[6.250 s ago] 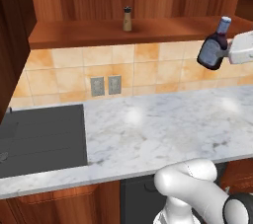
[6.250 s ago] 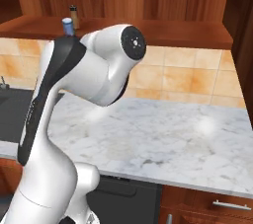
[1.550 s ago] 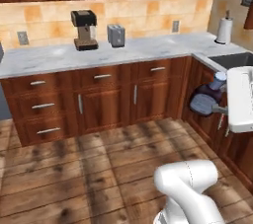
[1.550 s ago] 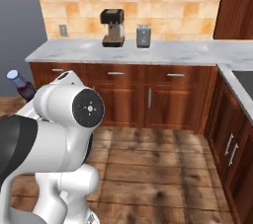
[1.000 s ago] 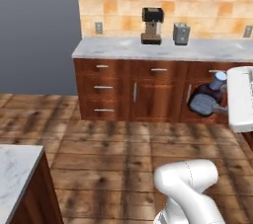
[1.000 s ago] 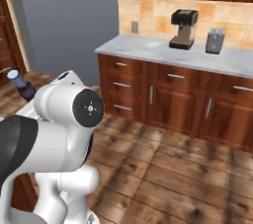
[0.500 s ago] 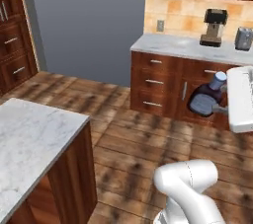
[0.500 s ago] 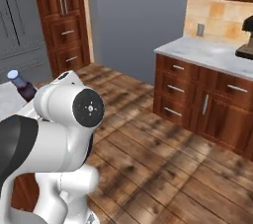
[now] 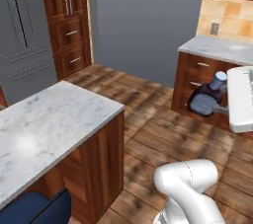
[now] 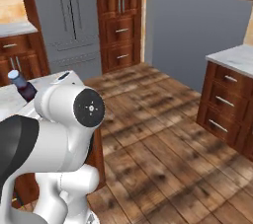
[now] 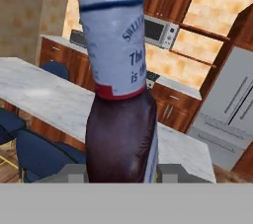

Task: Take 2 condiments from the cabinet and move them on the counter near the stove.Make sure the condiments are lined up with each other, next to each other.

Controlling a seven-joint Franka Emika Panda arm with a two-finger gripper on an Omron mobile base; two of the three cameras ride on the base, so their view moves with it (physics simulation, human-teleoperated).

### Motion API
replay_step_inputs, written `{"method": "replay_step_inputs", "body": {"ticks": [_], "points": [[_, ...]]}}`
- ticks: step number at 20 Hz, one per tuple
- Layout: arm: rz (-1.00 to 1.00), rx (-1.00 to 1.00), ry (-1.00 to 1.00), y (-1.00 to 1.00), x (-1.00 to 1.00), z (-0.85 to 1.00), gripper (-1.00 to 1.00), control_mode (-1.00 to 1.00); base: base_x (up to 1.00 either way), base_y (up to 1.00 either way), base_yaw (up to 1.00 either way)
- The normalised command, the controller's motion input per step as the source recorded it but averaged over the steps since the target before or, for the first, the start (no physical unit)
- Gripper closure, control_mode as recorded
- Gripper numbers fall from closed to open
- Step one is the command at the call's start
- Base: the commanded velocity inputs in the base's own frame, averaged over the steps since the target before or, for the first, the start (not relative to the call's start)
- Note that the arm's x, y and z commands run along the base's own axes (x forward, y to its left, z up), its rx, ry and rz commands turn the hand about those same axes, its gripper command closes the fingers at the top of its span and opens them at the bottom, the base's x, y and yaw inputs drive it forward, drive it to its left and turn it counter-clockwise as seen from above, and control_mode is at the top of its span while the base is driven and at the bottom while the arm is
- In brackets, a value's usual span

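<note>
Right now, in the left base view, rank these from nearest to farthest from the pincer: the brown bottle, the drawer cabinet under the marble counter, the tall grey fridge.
1. Brown bottle, held in the pincer at right.
2. Drawer cabinet, just behind the bottle, right side.
3. Grey fridge, far across the room, upper left.

A marble-topped island (image 9: 54, 114) with reddish wood sides stands at the left of the left base view, and a dark blue chair (image 9: 34, 208) sits just beside its near end. Beyond it a grey steel refrigerator (image 9: 24, 35) stands next to a tall wooden cupboard (image 9: 66, 20) with metal handles. The plank floor (image 9: 158, 134) runs to a plain grey wall (image 9: 143, 16). In the hand view, a steel microwave (image 11: 158, 31) sits among wooden wall units.
</note>
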Motion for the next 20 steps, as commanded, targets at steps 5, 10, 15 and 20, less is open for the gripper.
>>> {"method": "replay_step_inputs", "body": {"ticks": [5, 10, 15, 20], "points": [[0.00, 0.00, 0.00, 0.00, 0.00, 0.00, 1.00, 1.00, 0.01, -0.18, 0.37], [0.00, 0.00, 0.00, 0.00, 0.00, 0.00, 1.00, 1.00, 0.43, -0.60, 0.18], [0.00, 0.00, 0.00, 0.00, 0.00, 0.00, 1.00, 1.00, 0.69, -1.00, 0.10], [0.00, 0.00, 0.00, 0.00, 0.00, 0.00, 1.00, 1.00, 0.81, -0.89, 0.17]]}}
